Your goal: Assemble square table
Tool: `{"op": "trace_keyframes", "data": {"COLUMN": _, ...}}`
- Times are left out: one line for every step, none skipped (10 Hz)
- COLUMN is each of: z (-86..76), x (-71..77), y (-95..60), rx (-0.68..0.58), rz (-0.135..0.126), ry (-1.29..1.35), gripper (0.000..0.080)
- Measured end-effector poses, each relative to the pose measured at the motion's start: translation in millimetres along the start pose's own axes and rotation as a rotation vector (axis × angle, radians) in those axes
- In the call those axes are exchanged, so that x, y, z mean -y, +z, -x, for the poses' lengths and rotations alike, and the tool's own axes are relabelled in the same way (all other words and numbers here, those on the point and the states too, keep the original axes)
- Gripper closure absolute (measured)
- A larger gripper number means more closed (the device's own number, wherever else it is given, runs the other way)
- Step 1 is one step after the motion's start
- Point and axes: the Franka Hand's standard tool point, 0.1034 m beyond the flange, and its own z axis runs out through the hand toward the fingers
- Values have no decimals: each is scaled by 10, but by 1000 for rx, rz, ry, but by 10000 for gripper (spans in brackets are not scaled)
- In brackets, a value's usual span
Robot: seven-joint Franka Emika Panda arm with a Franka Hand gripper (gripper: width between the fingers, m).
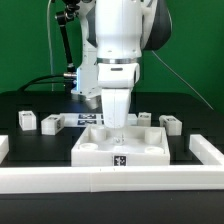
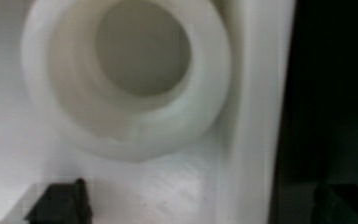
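The square table's white slab [image 1: 120, 146] lies flat near the front rail, with a black-and-white tag on its front wall. My gripper [image 1: 118, 122] points straight down over the slab's rear part. In the blurred wrist view a round socket [image 2: 140, 65] of the slab [image 2: 176, 170] fills the upper left of the frame. My gripper [image 2: 202, 205] is open, with one dark fingertip [image 2: 60, 202] over the slab and the other over the black table beyond the slab's edge. Nothing is held. Two legs [image 1: 27, 121] [image 1: 50, 123] lie to the exterior view's left, and two more [image 1: 146, 118] [image 1: 170, 123] to its right.
A long white border rail [image 1: 110, 181] runs along the front, with short ends at the exterior view's left [image 1: 3, 147] and right [image 1: 207, 150]. A flat tagged strip [image 1: 85, 120] lies behind the slab. Cables and a black stand [image 1: 66, 50] rise at the back.
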Motion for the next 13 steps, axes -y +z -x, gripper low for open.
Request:
{"op": "trace_keyframes", "data": {"z": 0, "x": 2, "y": 1, "rx": 0, "rz": 0, "ry": 0, "gripper": 277}}
{"op": "trace_keyframes", "data": {"z": 1, "x": 2, "y": 1, "rx": 0, "rz": 0, "ry": 0, "gripper": 412}}
{"op": "trace_keyframes", "data": {"z": 1, "x": 2, "y": 1, "rx": 0, "rz": 0, "ry": 0, "gripper": 412}}
{"op": "trace_keyframes", "data": {"z": 1, "x": 3, "y": 2, "rx": 0, "rz": -1, "ry": 0, "gripper": 597}}
{"op": "trace_keyframes", "data": {"z": 1, "x": 4, "y": 2, "rx": 0, "rz": -1, "ry": 0, "gripper": 722}}
{"op": "trace_keyframes", "data": {"z": 2, "x": 4, "y": 2, "rx": 0, "rz": -1, "ry": 0, "gripper": 722}}
{"op": "trace_keyframes", "data": {"z": 2, "x": 4, "y": 2, "rx": 0, "rz": -1, "ry": 0, "gripper": 744}}
{"op": "trace_keyframes", "data": {"z": 2, "x": 4, "y": 2, "rx": 0, "rz": -1, "ry": 0, "gripper": 744}}
{"op": "trace_keyframes", "data": {"z": 2, "x": 4, "y": 2, "rx": 0, "rz": -1, "ry": 0, "gripper": 744}}
{"op": "trace_keyframes", "data": {"z": 2, "x": 4, "y": 2, "rx": 0, "rz": -1, "ry": 0, "gripper": 744}}
{"op": "trace_keyframes", "data": {"z": 2, "x": 4, "y": 2, "rx": 0, "rz": -1, "ry": 0, "gripper": 744}}
{"op": "trace_keyframes", "data": {"z": -8, "x": 3, "y": 2, "rx": 1, "rz": 1, "ry": -18, "gripper": 744}}
{"op": "trace_keyframes", "data": {"z": -37, "x": 6, "y": 3, "rx": 4, "rz": 4, "ry": -57, "gripper": 744}}
